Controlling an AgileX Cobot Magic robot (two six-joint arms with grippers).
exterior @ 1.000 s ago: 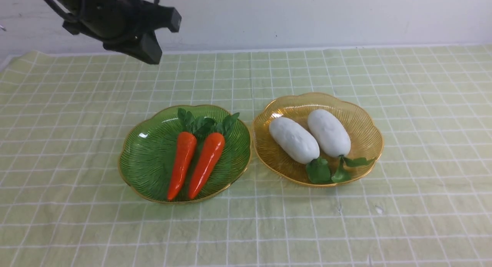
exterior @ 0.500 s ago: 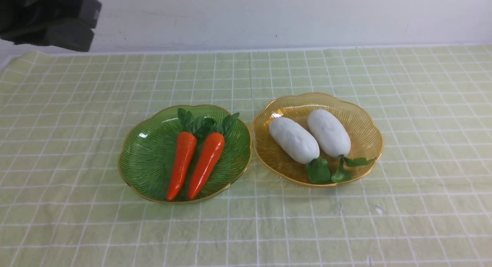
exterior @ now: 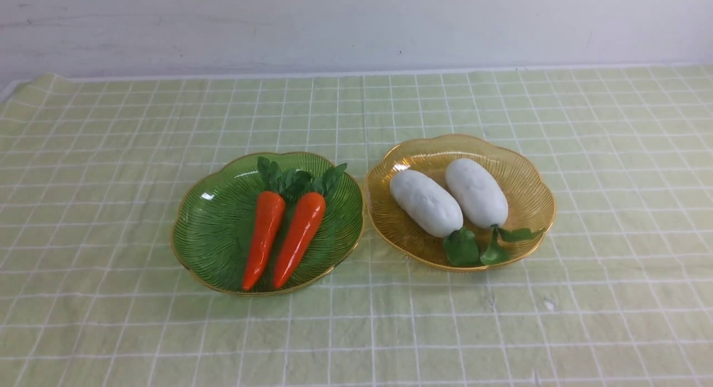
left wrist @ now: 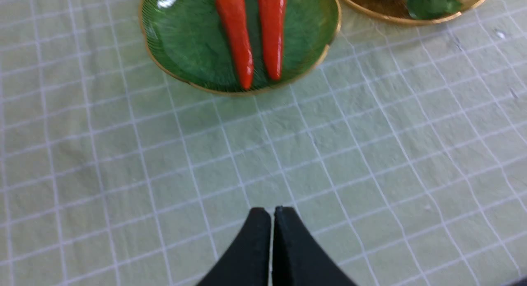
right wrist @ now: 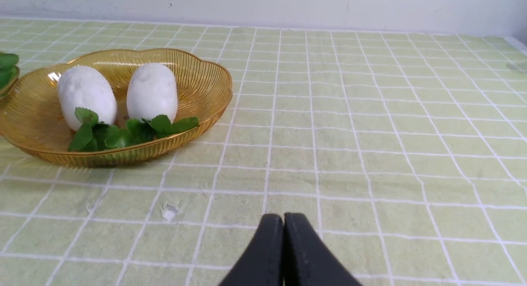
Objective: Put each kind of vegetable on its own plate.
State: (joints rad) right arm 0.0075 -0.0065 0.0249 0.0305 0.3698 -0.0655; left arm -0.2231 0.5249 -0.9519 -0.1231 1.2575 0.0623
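Both carrots (exterior: 281,236) fill the green plate (exterior: 217,231), radishes (exterior: 448,200) the amber plate (exterior: 529,209) at 3 o'clock; both end effectors, left (left wrist: 271,214) and right (right wrist: 283,220), are closed empty, so little risk remains beyond a stray arm sweep nudging a plate.

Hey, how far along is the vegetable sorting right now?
It looks finished. Both carrots lie on the green plate, both radishes on the amber plate. Left gripper and right gripper are shut and hold nothing. Nothing appears left to sort.
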